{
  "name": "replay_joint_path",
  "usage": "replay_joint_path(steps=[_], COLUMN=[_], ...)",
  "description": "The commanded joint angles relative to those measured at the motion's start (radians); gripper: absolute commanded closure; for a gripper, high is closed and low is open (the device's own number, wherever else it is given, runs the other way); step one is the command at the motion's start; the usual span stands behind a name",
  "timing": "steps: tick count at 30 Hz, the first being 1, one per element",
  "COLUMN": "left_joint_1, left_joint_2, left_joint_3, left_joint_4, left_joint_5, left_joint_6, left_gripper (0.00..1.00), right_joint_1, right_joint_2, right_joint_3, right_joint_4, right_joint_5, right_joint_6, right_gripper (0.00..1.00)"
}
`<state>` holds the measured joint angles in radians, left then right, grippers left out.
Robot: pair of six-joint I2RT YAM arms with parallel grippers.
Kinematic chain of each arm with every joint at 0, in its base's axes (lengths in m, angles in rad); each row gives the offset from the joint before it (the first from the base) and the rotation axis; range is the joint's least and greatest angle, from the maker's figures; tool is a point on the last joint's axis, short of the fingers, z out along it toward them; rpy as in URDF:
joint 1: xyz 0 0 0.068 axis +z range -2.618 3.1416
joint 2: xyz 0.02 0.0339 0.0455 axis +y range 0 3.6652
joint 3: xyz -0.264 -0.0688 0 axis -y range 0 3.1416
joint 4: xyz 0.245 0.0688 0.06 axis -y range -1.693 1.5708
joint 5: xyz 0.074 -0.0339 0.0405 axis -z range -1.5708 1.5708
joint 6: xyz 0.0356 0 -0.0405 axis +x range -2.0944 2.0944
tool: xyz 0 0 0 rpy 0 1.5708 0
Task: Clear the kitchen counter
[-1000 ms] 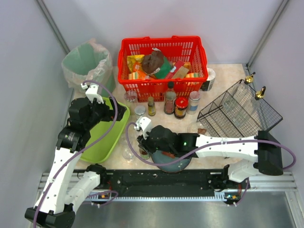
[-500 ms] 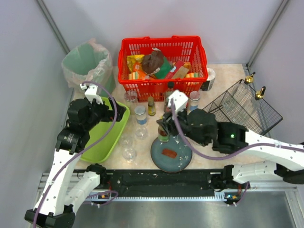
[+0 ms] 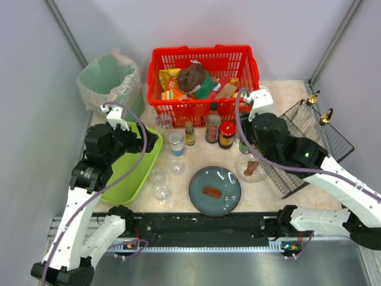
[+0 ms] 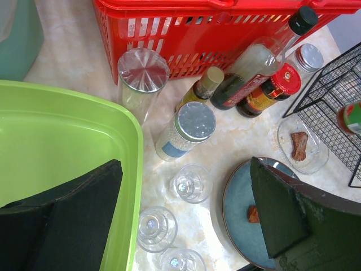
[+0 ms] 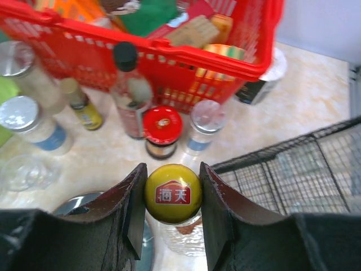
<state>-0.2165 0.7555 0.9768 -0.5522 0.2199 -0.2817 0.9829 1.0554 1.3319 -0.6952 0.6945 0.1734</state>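
The pale beige marble-patterned stone surface (image 3: pixel 259 193) filled the middle of the top view and was far from cleared. A red plastic lattice basket (image 3: pixel 178 110) stood at 12 o'clock, a lime-green plastic tray (image 3: pixel 128 185) at 9 o'clock, a black wire rack (image 3: pixel 309 134) at 3 o'clock and a round blue-grey plate (image 3: pixel 229 193) at 6 o'clock.

The right claw (image 5: pixel 173 186) was clamped on a small yellow-lidded jar (image 5: pixel 173 193), its fingers pressing only the sides of the cap. It appeared to hang clear of the surface, between the rack and a row of bottles. The left claw (image 3: pixel 147 140) hovered over the tray's 3 o'clock rim with its fingers spread wide and nothing between them.

The chief risk lay in that narrow hold. With only the cap pinched, a quick swing could let the jar twist or slip free, and it would land on the clear glass dish (image 3: pixel 250 168) seen directly beneath it. The rack's edge sat just beside the right arm at 3 o'clock, so a careless turn could snag the wire. The red-capped jar (image 5: pixel 162 127) and the tall black-capped sauce bottle (image 5: pixel 128 84) stood near at 11 o'clock, and a low pass towards the basket could topple them.
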Motion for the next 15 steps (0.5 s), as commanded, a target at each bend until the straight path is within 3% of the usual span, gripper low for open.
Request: replay_joint_path(steps=[1,9,15], left_joint_1=[0.006,0.006,0.006], left_joint_2=[0.004,0.01,0.018], left_joint_3=[0.014,0.019,0.014], left_joint_4=[0.02,0.026,0.034], left_joint_5=[0.015,0.025,0.036], left_joint_6=[0.004,0.006,0.004], left_gripper=[0.02,0.02,0.01], right_joint_1=[-0.075,-0.179,-0.34], right_joint_2=[-0.084,-0.106,-0.107], right_joint_3=[0.128,0.213,0.208], right_joint_4=[0.076,0.072,0.06], right_joint_5=[0.08,0.247,0.227], right_joint_6=[0.006,-0.097,-0.109], right_gripper=[1.0,1.0,1.0])
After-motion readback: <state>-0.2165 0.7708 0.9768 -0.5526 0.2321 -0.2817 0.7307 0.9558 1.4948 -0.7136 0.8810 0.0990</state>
